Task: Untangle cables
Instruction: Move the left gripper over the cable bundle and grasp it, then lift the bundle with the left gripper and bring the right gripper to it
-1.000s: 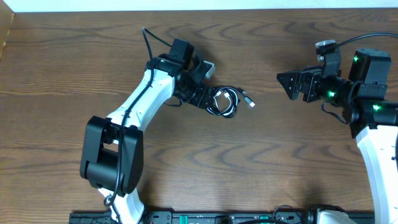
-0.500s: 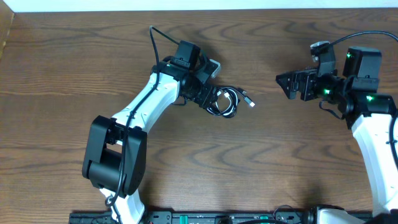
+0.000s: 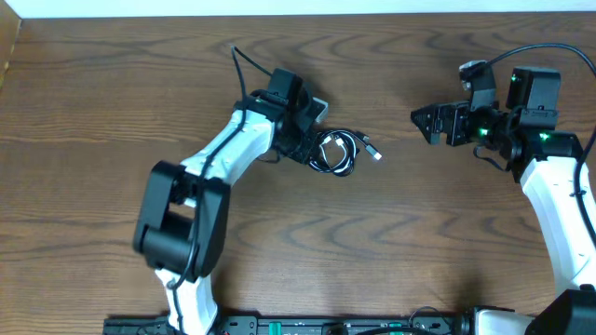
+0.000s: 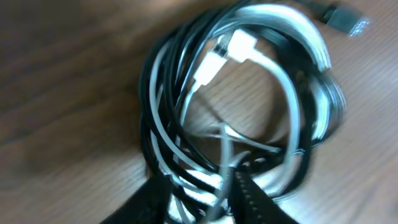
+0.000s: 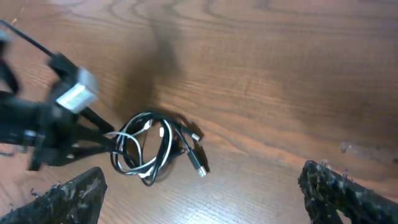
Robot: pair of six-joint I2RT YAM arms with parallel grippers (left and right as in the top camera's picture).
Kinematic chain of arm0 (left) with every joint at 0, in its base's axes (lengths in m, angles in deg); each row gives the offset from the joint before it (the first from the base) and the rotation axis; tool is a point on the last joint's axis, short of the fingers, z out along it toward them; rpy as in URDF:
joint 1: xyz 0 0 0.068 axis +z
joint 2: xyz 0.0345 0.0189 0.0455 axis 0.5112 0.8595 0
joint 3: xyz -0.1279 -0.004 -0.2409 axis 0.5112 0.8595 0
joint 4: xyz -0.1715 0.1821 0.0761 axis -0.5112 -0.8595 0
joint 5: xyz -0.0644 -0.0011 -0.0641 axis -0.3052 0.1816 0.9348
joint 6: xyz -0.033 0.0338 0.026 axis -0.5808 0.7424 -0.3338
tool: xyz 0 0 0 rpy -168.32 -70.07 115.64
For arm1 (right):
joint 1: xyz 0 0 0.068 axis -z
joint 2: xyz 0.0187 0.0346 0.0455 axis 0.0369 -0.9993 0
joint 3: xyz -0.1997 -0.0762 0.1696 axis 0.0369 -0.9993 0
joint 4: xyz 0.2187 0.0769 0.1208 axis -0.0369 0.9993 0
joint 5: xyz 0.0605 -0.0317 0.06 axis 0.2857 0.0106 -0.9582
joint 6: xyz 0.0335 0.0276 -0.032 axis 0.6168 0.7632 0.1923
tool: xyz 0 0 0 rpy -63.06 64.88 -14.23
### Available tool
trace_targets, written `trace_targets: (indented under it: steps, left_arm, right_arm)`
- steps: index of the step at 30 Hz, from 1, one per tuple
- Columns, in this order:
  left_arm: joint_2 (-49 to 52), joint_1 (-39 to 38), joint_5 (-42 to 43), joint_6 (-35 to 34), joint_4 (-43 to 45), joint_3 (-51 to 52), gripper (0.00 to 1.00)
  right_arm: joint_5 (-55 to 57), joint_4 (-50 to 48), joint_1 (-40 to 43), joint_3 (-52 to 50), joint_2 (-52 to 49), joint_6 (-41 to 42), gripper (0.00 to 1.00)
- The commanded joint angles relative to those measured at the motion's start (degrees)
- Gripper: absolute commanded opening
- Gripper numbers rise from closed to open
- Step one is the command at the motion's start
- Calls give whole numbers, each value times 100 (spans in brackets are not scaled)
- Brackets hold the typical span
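The cables (image 3: 337, 153), one black and one white, lie coiled together in a small tangle on the wooden table, and a silver plug end (image 3: 374, 154) sticks out to the right. My left gripper (image 3: 312, 149) sits at the tangle's left edge. In the left wrist view the cables (image 4: 292, 106) fill the frame and the left gripper (image 4: 199, 186) is closing its dark fingers (image 4: 252, 199) around several strands. My right gripper (image 3: 424, 124) hovers open well to the right. From the right wrist view the cables (image 5: 152, 146) lie ahead of the wide-open right gripper (image 5: 202, 190).
Bare wood table (image 3: 419, 233) surrounds the tangle. The table's far edge (image 3: 372, 13) runs along the top against a white wall. A black rail (image 3: 326, 326) lines the front edge. Thick black wires trail from both arms.
My left gripper has narrowed onto the strands at the tangle's left edge, and its arm has swung slightly right. The right arm has shifted a little downward, with its jaws still wide.
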Motion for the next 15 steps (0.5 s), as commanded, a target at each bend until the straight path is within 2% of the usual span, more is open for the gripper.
trace_targets:
  steps: [1,2,3,8,15]
  left_arm:
    - [184,-46,-68,-170,28,94,19]
    - [179,-46,-68,-267,68,90,10]
    - [151,-46,-68,-402,127,90,8]
    - [-90,-46,42,-1113,420,-63,8]
    - [-866,-50,39,-2658,866,-267,7]
  right_arm:
    - [4,-74,-26,105,-17,-68,97]
    - [4,-92,-26,105,-17,-66,97]
    - [2,-101,-26,105,-17,-55,97]
    - [2,-118,-26,105,-17,-46,98]
    - [4,-181,-59,105,-26,221,96]
